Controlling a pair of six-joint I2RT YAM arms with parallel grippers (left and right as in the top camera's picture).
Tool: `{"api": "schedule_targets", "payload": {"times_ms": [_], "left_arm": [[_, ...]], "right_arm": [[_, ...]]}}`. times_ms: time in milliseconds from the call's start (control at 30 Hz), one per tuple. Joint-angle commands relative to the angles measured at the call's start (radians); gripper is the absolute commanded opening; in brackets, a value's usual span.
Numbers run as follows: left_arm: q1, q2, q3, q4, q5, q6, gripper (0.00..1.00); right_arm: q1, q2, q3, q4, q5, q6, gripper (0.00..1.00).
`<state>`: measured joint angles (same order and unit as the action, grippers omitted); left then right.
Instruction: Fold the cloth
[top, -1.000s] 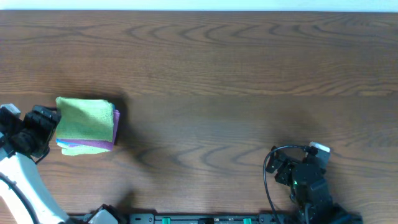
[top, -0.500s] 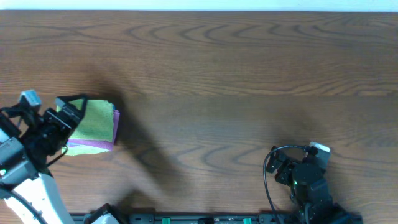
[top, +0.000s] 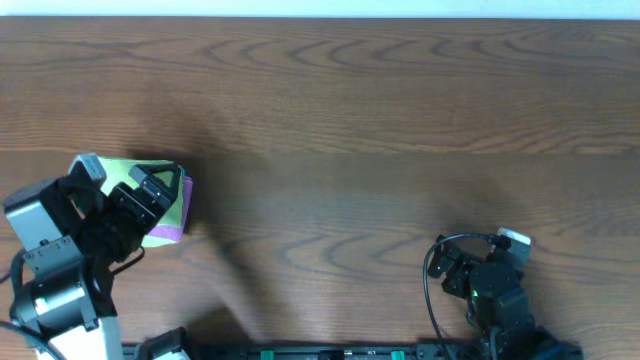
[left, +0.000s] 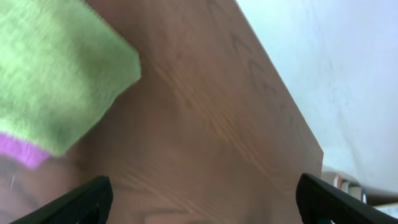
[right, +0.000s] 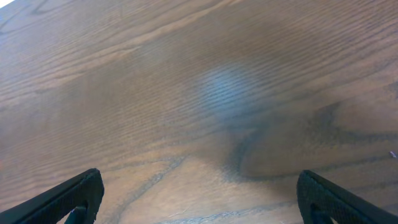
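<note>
Overhead: the lime-green square microfiber cloth (top: 122, 172) lies folded atop a magenta folded cloth (top: 168, 233) at left, with the left gripper (top: 148, 190) above it. Left wrist: jaws wide and empty, so best lift straight clear without snagging the fold; the brown wooden table (left: 205, 124) meets a pale wall (left: 323, 62). Right wrist: the right gripper (right: 199, 196) is released over bare woodgrain.

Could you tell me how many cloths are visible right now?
4: the lime-green microfiber cloth lies atop folded magenta, blue and light green cloths at the table's left; the left arm may hide others.
</note>
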<state>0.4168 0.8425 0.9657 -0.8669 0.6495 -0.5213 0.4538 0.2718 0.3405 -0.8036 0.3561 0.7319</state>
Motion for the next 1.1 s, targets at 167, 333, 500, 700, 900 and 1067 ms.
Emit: {"api": "schedule_targets", "payload": {"times_ms": [167,333,500,700,900,1067], "left_arm": [[-0.005,-0.014,0.019,-0.012,-0.024,0.027,0.98],[-0.031,-0.014,0.019,-0.007,-0.027,0.182,0.99],[-0.127,-0.025,0.018,0.014,-0.119,0.263,0.95],[-0.284,-0.117,0.006,0.089,-0.374,0.263,0.95],[-0.304,-0.311,-0.167,0.167,-0.424,0.263,0.95],[-0.304,-0.513,-0.411,0.326,-0.468,0.264,0.95]], "right_arm": [[-0.005,-0.006,-0.002,-0.001,0.013,0.015,0.99],[-0.005,-0.006,-0.002,-0.001,0.013,0.015,0.99],[-0.005,-0.006,-0.002,-0.001,0.013,0.015,0.99],[-0.005,-0.006,-0.002,-0.001,0.013,0.015,0.99],[-0.005,-0.006,-0.002,-0.001,0.013,0.015,0.99],[-0.005,-0.006,-0.002,-0.001,0.013,0.015,0.99]]}}
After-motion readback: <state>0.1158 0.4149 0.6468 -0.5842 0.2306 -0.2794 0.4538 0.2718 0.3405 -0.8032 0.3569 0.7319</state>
